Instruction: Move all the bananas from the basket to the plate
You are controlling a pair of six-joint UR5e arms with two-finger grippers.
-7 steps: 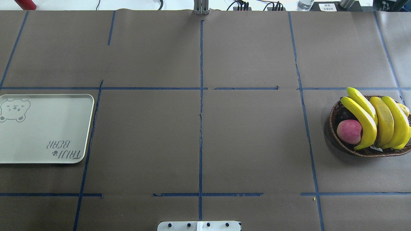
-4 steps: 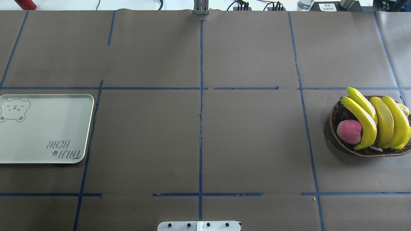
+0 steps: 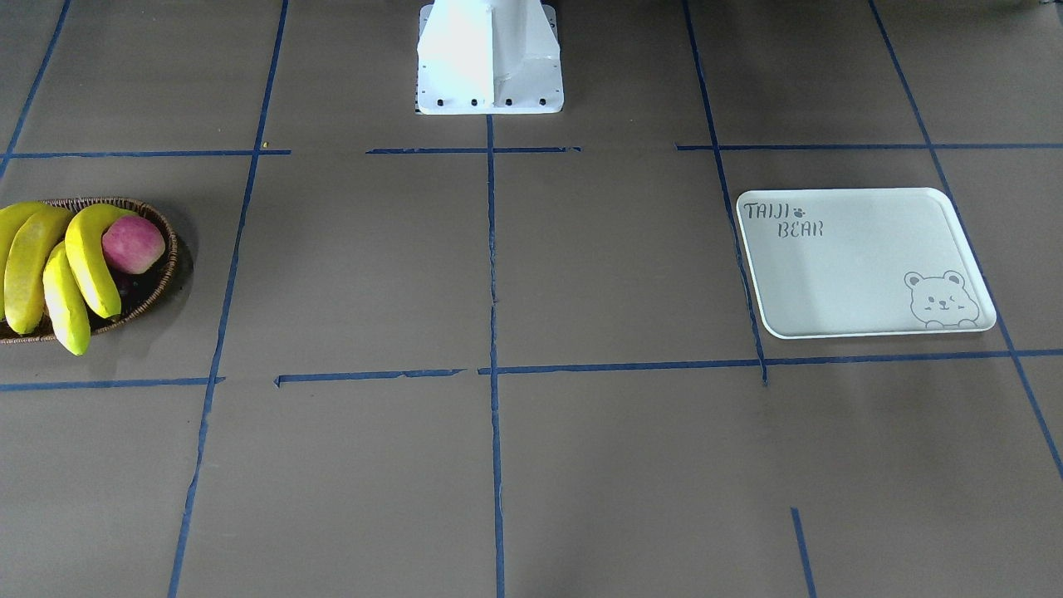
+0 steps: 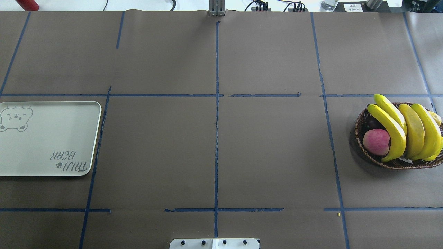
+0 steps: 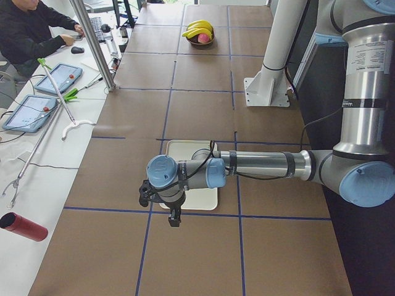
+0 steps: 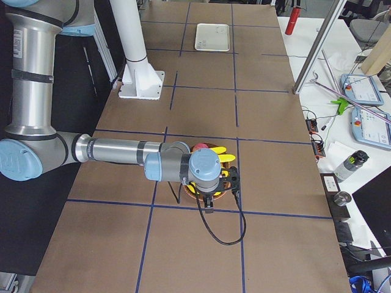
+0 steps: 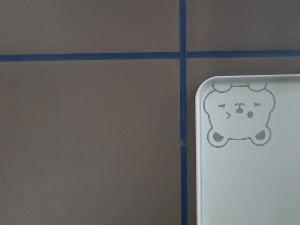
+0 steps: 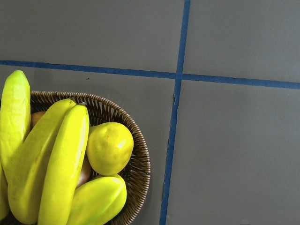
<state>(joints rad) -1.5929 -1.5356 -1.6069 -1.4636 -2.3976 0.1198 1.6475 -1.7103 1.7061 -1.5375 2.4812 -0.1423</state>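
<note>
**Table**. It fills every view. Its blue tape grid puts the two containers at opposite ends: plate at the overhead view's left edge, basket at its right edge. You therefore have a long carry ahead.

**Arms.** The left arm reaches across the centre of the left side view, and the left gripper hangs over the plate's near edge. The right arm crosses the middle of the right side view, and the right gripper is above the basket. Each arm seems stationed at its own container, probably for a hand-over. Only the side views show the grippers, so you cannot tell whether either is released or clenched.

**Plate**. It lies flat and holds no fruit.

**Basket**. It holds all the fruit, so no transfer is done.

**Bananas**. They lie side by side on top of the pile, tips overhanging the rim. That leaves them free to lift first.

**Apple**. It is wedged against the nearest banana at the basket's left.

**Stubby yellow fruit**. It touches the outermost banana; leave it.
</note>
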